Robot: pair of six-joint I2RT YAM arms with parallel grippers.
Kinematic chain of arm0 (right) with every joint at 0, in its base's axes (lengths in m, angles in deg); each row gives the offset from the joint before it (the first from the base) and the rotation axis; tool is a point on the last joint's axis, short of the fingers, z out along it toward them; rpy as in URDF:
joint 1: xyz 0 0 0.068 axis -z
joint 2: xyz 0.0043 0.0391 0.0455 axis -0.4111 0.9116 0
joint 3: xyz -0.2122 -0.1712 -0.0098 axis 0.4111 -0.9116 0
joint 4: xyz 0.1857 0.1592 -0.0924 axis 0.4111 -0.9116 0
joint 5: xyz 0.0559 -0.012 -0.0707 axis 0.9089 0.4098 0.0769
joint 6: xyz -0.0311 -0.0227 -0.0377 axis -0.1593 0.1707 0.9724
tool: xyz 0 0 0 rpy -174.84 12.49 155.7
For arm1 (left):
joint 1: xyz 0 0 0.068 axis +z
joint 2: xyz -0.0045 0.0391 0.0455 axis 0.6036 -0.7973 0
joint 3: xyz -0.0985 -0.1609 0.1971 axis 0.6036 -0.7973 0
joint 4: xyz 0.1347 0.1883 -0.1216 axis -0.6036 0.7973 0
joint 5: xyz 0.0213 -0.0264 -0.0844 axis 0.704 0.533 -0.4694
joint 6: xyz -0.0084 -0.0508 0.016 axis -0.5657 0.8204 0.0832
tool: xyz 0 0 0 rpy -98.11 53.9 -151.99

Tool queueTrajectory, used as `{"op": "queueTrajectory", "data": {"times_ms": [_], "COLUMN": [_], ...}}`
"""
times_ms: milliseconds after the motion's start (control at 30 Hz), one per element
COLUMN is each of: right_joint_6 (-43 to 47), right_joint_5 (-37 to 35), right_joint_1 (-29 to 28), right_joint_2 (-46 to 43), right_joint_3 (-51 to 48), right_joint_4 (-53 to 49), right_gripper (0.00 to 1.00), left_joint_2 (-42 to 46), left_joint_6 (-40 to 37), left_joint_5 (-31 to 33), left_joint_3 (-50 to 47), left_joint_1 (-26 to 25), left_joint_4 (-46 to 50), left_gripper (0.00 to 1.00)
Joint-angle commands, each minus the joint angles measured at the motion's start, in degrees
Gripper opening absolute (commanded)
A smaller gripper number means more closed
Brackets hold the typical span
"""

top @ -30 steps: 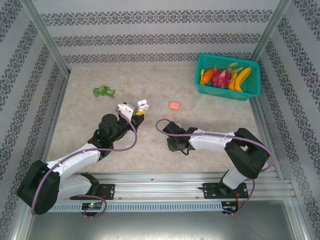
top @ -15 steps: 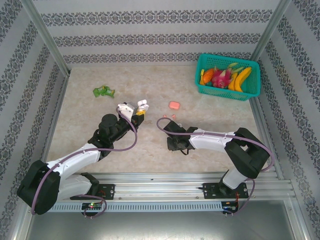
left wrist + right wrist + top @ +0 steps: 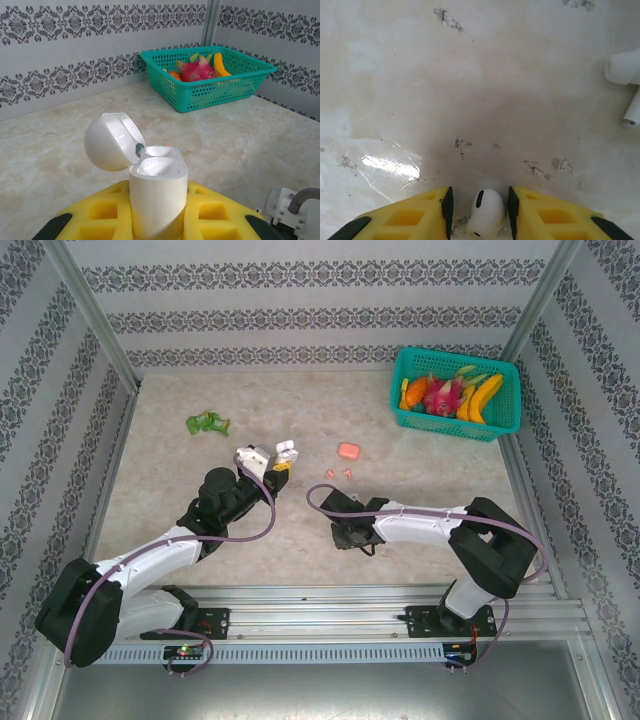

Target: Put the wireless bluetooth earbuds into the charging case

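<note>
Between the right jaws, close to the counter (image 3: pixel 470 75), a white earbud (image 3: pixel 486 212) is seen, though whether it is clenched cannot be told; the open white charging case (image 3: pixel 159 190) is grasped upright by the left jaws.

Two white earbuds (image 3: pixel 485 212) (image 3: pixel 622 69) are counted, and two pink earbuds (image 3: pixel 330 472) (image 3: pixel 346 473) too. One white case (image 3: pixel 157 195) and one pink case (image 3: pixel 348 451) are seen. One green basket (image 3: pixel 440 421) is seen, with fruit (image 3: pixel 440 395) piled too close to be counted. One green lump (image 3: pixel 208 423) is seen.
</note>
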Motion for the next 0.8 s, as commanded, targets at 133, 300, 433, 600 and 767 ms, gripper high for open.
{"op": "queueTrajectory", "data": {"times_ms": [133,300,433,600,767], "right_joint_6": [-1.85,-2.04,-2.26,-2.57,-2.61], "right_joint_5": [-2.97,-3.18,-3.51,-4.52,-6.16], "right_joint_1": [-0.44,-0.49,-0.5,-0.46,-0.41], "right_joint_2": [1.85,3.41,2.93,-0.56,-7.26], "right_joint_3": [1.06,1.95,1.84,1.68,1.68], "right_joint_4": [-3.97,-3.7,-3.31,-3.17,-2.83], "right_gripper": [0.34,0.28,0.21,0.18,0.17], "left_joint_2": [-0.63,-0.76,-0.88,-1.2,-1.52], "left_joint_6": [1.03,1.03,0.86,0.92,0.69], "left_joint_5": [-0.2,-0.31,-0.42,-0.88,-2.0], "left_joint_3": [0.55,0.71,0.84,0.87,0.93], "left_joint_1": [0.04,0.05,0.05,0.05,0.05], "left_joint_4": [-2.68,-2.6,-2.58,-2.92,-3.04], "left_gripper": [0.0,0.0,0.0,0.0,0.0]}}
